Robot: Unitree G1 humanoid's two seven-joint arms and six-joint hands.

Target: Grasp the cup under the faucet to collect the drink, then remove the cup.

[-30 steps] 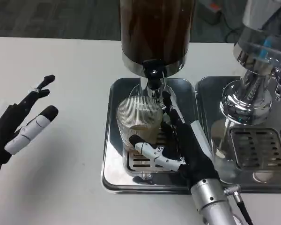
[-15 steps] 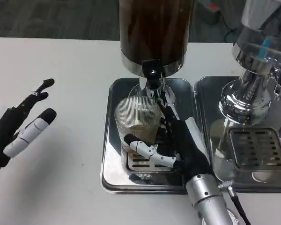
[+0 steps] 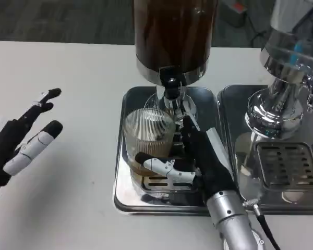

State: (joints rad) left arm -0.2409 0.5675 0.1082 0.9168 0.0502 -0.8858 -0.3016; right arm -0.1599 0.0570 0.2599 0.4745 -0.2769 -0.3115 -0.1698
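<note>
Head view
Cup [image 3: 148, 140]: a clear ribbed glass standing on the metal tray [image 3: 122, 156], over the slotted grate [image 3: 161, 182], just in front of and slightly left of the faucet [image 3: 170, 88]. A brown drink fills its lower part.
Faucet: a black tap at the base of the dispenser [image 3: 172, 36], straight behind the cup's rim and above it.
Dispenser: a tall dark cylinder with a silver band at its foot, rising directly behind the cup.
Right hand [image 3: 195, 159]: closing around the cup. The black palm lies against the cup's right side, the thumb, white with a black tip, crosses the near face low down, and the fingers [image 3: 189, 122] reach up along the far right of the glass toward the faucet.
Right forearm [image 3: 229, 224]: silver, coming in from the lower edge, to the right of the cup.
Left hand [image 3: 18, 143]: released, holding nothing, fingers spread and stretched out over the tabletop [image 3: 68, 67], well to the left of the cup and clear of the tray.
Second machine [image 3: 281, 99]: a shiny chrome body on its own tray with a grate, to the right of the cup, beyond the right hand.
</note>
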